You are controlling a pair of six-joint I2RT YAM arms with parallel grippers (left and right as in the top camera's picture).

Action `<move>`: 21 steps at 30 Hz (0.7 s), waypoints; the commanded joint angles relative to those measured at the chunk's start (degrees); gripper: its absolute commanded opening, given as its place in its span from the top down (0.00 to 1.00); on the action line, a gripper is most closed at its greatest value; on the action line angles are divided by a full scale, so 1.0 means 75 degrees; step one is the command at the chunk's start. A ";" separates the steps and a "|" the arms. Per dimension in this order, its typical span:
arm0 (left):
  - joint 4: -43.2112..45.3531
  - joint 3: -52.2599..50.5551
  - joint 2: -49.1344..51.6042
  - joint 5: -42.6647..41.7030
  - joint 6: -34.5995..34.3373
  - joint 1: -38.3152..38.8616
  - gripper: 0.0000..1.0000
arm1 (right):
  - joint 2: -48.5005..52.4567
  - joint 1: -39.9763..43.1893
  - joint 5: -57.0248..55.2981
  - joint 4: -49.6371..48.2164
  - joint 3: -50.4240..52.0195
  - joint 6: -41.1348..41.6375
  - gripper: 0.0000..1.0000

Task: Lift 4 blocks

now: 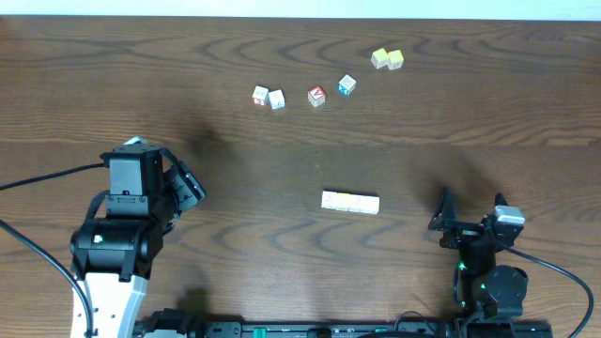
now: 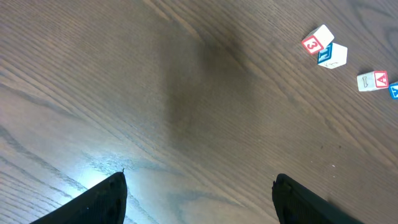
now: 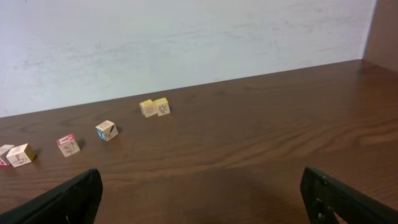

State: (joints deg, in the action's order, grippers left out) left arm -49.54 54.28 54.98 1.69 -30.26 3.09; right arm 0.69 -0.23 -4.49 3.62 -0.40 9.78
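Near the middle of the wooden table, slightly toward the right-hand side, the row of four blocks is seen lying flat, the cubes pressed side by side in one short line (three pale cream, one with a yellow top). The row is untouched and rests on the wood, between the two arms but well apart from both.

The left gripper is held above bare tabletop at the near left, its dark fingers spread wide with nothing between them. The right gripper is positioned at the near right, likewise spread wide and empty, and is pointed toward the far wall.

Along the far side of the table, other cubes are scattered. A red-faced cube marked 3 is set touching a blue-faced neighbour. Further right, a second red-faced cube and another blue-faced cube are placed near each other but apart. A yellow pair is found furthest back, its two cubes touching.

The row of four blocks is not caught by either wrist camera.
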 commanded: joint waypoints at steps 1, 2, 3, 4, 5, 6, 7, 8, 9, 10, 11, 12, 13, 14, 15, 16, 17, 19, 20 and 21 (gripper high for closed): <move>-0.0023 0.0108 0.0009 0.0064 -0.0117 -0.0038 0.25 | -0.0050 0.0076 0.0058 0.0035 0.0012 -0.0114 0.01; -0.0023 0.0108 0.0009 0.0064 -0.0114 -0.0038 0.25 | -0.0050 0.0076 0.0058 0.0035 0.0012 -0.0114 0.01; -0.0023 0.0108 0.0009 0.0064 -0.0114 -0.0015 0.24 | -0.0050 0.0076 0.0058 0.0035 0.0012 -0.0114 0.01; -0.0023 0.0108 0.0009 0.0064 -0.0114 -0.0015 0.24 | -0.0050 0.0076 0.0058 0.0035 0.0012 -0.0114 0.01; -0.0029 0.0108 0.0009 0.0067 -0.0111 -0.0017 0.25 | -0.0050 0.0076 0.0058 0.0035 0.0012 -0.0114 0.01; -0.0052 0.0108 0.0009 0.0070 -0.0038 -0.0017 0.25 | -0.0050 0.0076 0.0058 0.0035 0.0012 -0.0114 0.01; -0.0082 0.0108 0.0009 0.0070 0.0085 -0.0017 0.24 | -0.0050 0.0076 0.0058 0.0035 0.0012 -0.0114 0.01; -0.0079 0.0108 0.0009 0.0070 0.0099 -0.0017 0.24 | -0.0050 0.0076 0.0058 0.0035 0.0012 -0.0114 0.01; -0.0082 0.0108 0.0009 0.0067 0.0117 -0.0017 0.24 | -0.0050 0.0076 0.0058 0.0035 0.0012 -0.0114 0.01; -0.0096 0.0108 0.0006 0.0070 0.0122 -0.0017 0.24 | -0.0050 0.0076 0.0058 0.0035 0.0012 -0.0114 0.01; -0.0134 0.0108 0.0000 0.0070 0.0122 -0.0020 0.25 | -0.0050 0.0076 0.0058 0.0035 0.0012 -0.0114 0.01; -0.0134 0.0108 -0.0003 0.0070 0.0122 -0.0017 0.24 | -0.0050 0.0076 0.0058 0.0035 0.0012 -0.0114 0.01; -0.0131 0.0108 -0.0038 0.0070 0.0119 -0.0017 0.25 | -0.0050 0.0076 0.0058 0.0035 0.0012 -0.0114 0.01; -0.0134 0.0108 -0.0099 0.0070 0.0134 -0.0017 0.25 | -0.0050 0.0076 0.0058 0.0035 0.0012 -0.0114 0.01; -0.0131 0.0093 -0.0175 0.0070 0.0213 -0.0017 0.25 | -0.0050 0.0076 0.0058 0.0035 0.0012 -0.0114 0.01; -0.0134 0.0058 -0.0291 0.0067 0.0294 -0.0017 0.25 | -0.0050 0.0076 0.0058 0.0035 0.0012 -0.0114 0.01; -0.0134 0.0003 -0.0414 0.0067 0.0335 -0.0017 0.25 | -0.0050 0.0076 0.0058 0.0035 0.0012 -0.0114 0.01; -0.0131 -0.0178 -0.0743 0.0070 0.0356 -0.0017 0.24 | -0.0050 0.0076 0.0058 0.0035 0.0012 -0.0114 0.01; -0.0128 -0.0297 -0.0944 0.0070 0.0353 -0.0017 0.25 | -0.0050 0.0076 0.0058 0.0035 0.0012 -0.0114 0.01; -0.0128 -0.0449 -0.1183 0.0070 0.0353 -0.0017 0.25 | -0.0050 0.0076 0.0058 0.0035 0.0012 -0.0114 0.01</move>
State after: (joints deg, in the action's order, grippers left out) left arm -50.26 53.60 50.83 1.69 -28.99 3.09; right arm 0.69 -0.23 -4.47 3.62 -0.40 9.78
